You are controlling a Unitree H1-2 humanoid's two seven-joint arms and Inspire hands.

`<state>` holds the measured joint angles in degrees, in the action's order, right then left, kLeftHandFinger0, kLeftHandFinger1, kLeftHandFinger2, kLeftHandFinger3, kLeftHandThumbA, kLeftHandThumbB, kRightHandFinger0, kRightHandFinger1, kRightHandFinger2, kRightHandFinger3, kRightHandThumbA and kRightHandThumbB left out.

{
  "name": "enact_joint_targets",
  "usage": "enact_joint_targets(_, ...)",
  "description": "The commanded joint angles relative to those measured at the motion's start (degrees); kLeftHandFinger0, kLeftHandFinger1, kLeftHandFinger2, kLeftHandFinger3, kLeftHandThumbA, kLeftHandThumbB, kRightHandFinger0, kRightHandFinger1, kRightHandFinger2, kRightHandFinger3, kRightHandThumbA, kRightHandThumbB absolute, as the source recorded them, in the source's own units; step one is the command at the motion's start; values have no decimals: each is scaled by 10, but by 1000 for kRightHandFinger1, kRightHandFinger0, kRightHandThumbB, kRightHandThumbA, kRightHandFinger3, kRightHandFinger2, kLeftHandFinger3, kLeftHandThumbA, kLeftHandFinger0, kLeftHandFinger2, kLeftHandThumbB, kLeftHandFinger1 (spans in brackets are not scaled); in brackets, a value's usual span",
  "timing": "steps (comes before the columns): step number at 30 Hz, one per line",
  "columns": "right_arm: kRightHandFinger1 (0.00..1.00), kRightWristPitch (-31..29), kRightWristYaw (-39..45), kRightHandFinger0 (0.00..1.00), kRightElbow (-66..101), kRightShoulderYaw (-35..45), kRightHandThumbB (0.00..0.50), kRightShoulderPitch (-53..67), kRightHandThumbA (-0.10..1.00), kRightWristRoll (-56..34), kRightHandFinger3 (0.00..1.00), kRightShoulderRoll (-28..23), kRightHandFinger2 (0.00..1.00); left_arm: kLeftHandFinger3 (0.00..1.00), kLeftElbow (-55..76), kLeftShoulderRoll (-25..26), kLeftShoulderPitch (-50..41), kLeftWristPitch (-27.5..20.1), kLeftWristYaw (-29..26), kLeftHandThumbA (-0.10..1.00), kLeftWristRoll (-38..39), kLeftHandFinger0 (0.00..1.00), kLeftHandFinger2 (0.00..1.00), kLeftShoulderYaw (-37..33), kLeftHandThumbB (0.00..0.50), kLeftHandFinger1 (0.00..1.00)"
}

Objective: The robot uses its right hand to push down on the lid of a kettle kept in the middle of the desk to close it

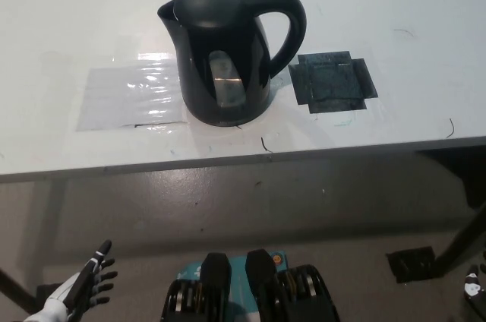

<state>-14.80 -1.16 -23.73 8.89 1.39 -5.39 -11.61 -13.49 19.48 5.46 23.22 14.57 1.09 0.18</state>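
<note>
Well below the desk (68, 151) edge, left hand (83, 288) hangs fingers spread (empty), kettle (224, 52) unobstructed above.

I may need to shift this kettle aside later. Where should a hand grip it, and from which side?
Judging by its shape, grip the kettle by the looped handle, coming from the robot's right, the picture's right. The handle arches clear of the body there, leaving an open gap for fingers, and the spout points the opposite way. The body itself looks too wide and smooth to grasp.

The kettle (225, 48) is glossy black; the desk (410, 3) is white, with a dark tape patch (333, 82) and a clear shiny sheet (130, 98).
</note>
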Motion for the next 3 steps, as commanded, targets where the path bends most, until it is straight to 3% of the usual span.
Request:
enact_joint_targets(1,1000,-22,9,962,7,7,0,-3,134,-9,1000,-4,1000,1000,9,13,4,-16,4,1000,3,1000,1000,4,99,1000)
enact_joint_targets(3,1000,-22,7,962,8,8,0,-2,133,-9,1000,-3,1000,1000,10,14,6,-15,6,1000,2,1000,1000,4,91,1000)
